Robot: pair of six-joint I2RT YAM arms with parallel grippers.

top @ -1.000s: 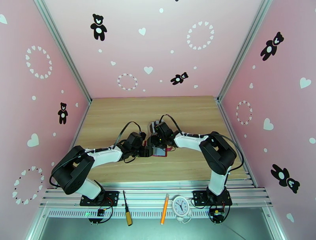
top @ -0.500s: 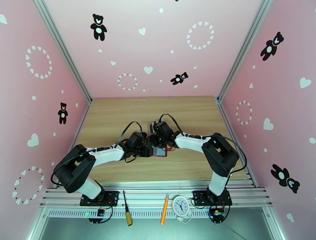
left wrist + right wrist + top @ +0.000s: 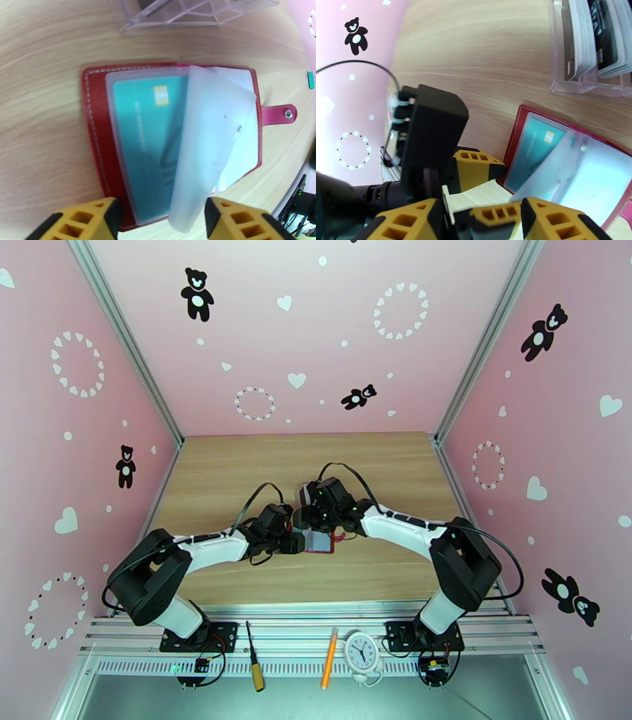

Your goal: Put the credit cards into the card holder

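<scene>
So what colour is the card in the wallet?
The credit card is teal-blue; it shows best in the left wrist view.

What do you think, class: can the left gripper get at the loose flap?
Probably yes. The left gripper is open over the open holder. Its fingers stand either side of the lower edge of the flap, and nothing lies between them and it.

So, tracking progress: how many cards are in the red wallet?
1: a teal card in a clear pocket of the wallet, opposite the snap tab. The lifted sleeve may hide more.
</scene>
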